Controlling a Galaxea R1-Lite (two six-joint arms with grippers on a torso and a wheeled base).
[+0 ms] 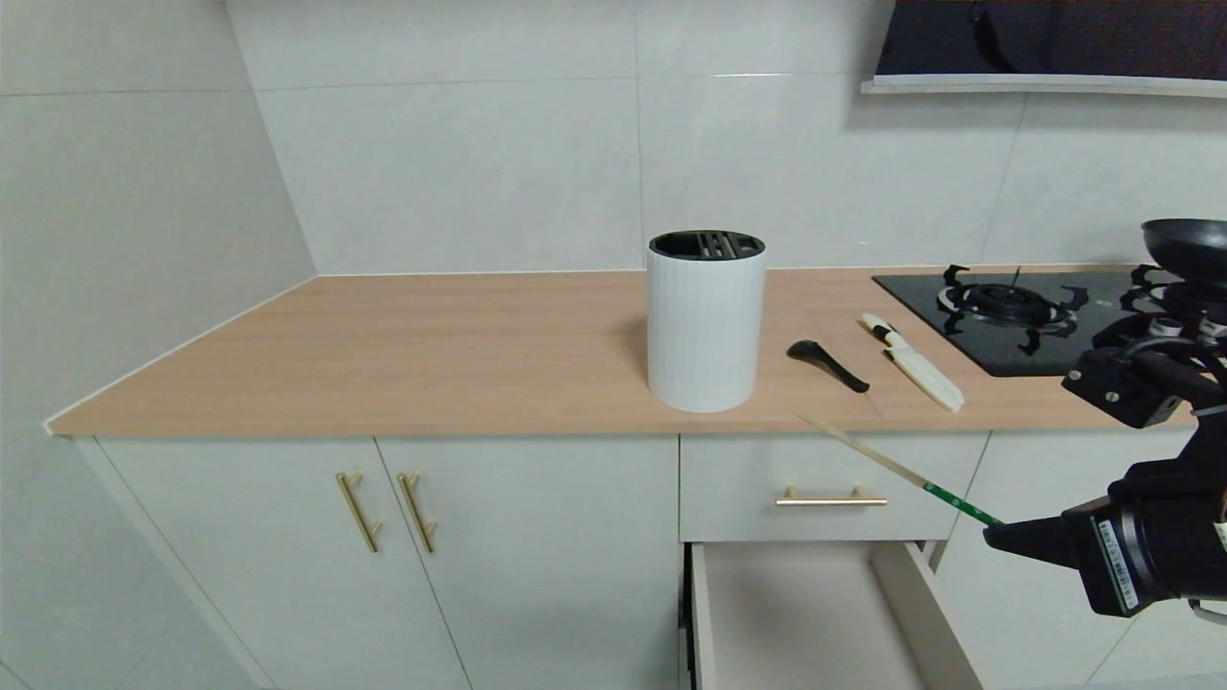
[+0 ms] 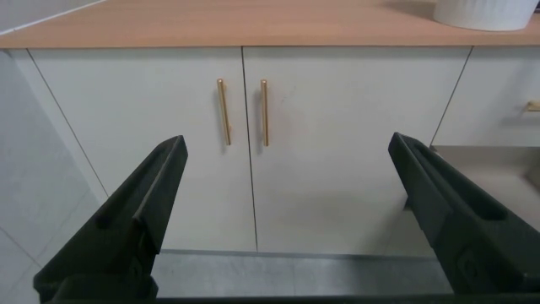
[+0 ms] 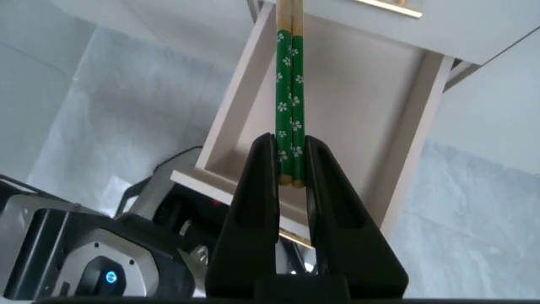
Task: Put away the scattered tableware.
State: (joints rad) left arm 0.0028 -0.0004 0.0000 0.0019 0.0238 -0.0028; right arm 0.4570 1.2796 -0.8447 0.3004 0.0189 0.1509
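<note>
My right gripper (image 1: 997, 530) is shut on a pair of chopsticks (image 1: 896, 468) with green flowered ends; it holds them in front of the counter, over the open lower drawer (image 1: 805, 613). In the right wrist view the chopsticks (image 3: 289, 93) stick out from between the closed fingers (image 3: 263, 181) above the drawer (image 3: 337, 152). On the counter lie a black spoon (image 1: 826, 363) and a white-bladed knife (image 1: 913, 361), to the right of a white cylindrical utensil holder (image 1: 706, 321). My left gripper (image 2: 287, 211) is open and faces the cabinet doors (image 2: 245, 152) low down.
A black gas stove (image 1: 1026, 309) with a dark pan (image 1: 1189, 244) sits at the counter's right end. A closed drawer with a gold handle (image 1: 830, 498) is above the open one. The counter's left part (image 1: 383, 345) is bare wood.
</note>
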